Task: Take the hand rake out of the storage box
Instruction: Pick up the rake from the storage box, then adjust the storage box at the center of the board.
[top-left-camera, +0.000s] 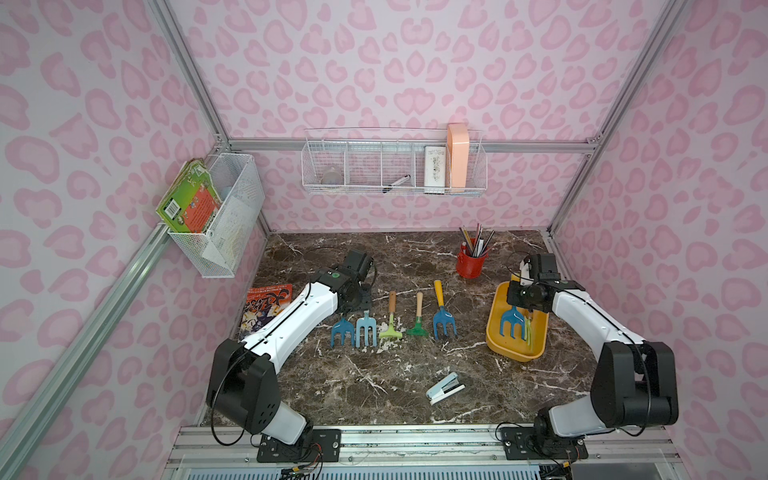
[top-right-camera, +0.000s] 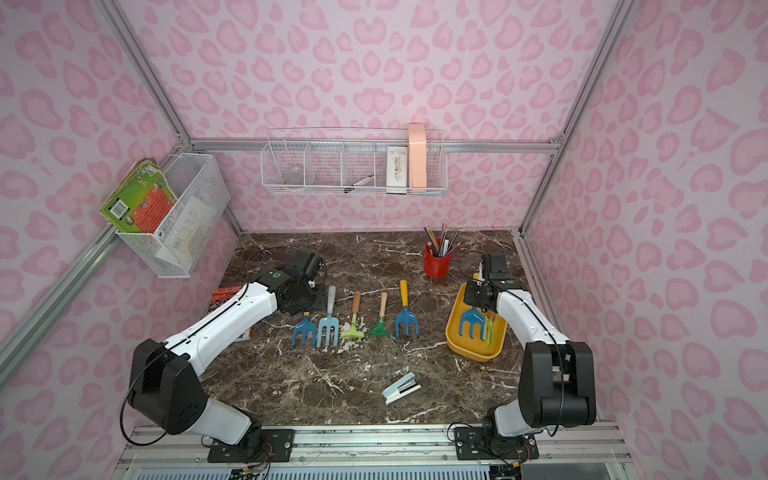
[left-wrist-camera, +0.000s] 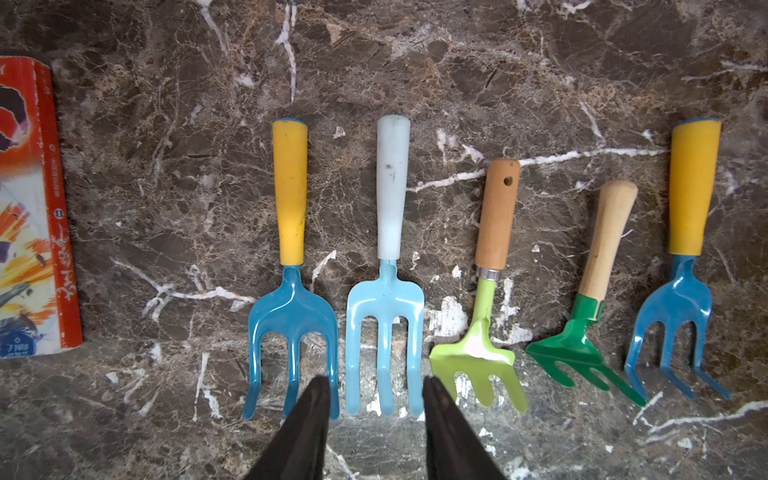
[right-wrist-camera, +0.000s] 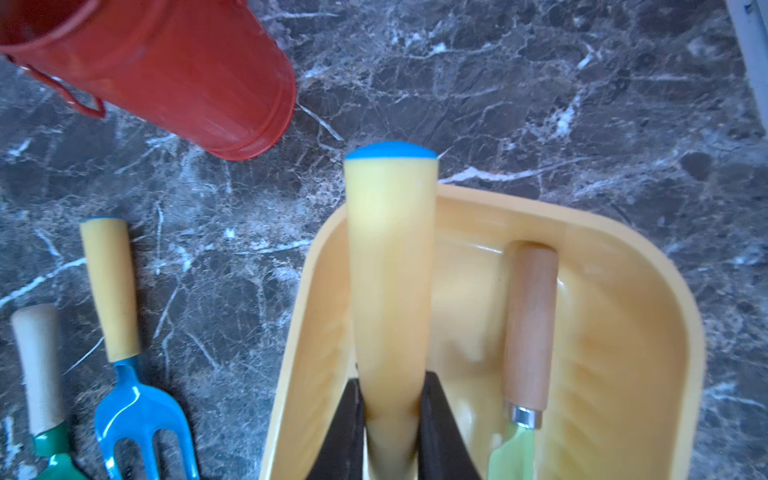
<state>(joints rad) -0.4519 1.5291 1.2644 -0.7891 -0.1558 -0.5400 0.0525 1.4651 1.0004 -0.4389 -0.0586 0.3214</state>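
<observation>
The right hand (right-wrist-camera: 392, 390) is clamped on the yellow handle of the hand rake (right-wrist-camera: 390, 270), one dark finger (right-wrist-camera: 353, 419) pressing on each side of it. This hand rake is inside the storage box (top-left-camera: 519, 354), which stands on the right part of the bench (top-left-camera: 374, 395), near the red cup (top-left-camera: 471, 264) with pencils. In both top views its blue head lies within the walls of the box, and in the right wrist view the end of the handle reaches over the rim. Beside it in the same box lies a light green rake (right-wrist-camera: 530, 324) with a wooden handle. The left hand (left-wrist-camera: 376, 395) has its fingers apart and holds nothing; it hangs above the tines of a pale blue fork (left-wrist-camera: 386, 316), the second in a row of five small tools lying side by side on the middle of the bench. A stapler (top-left-camera: 445, 388) lies nearer the front edge.
</observation>
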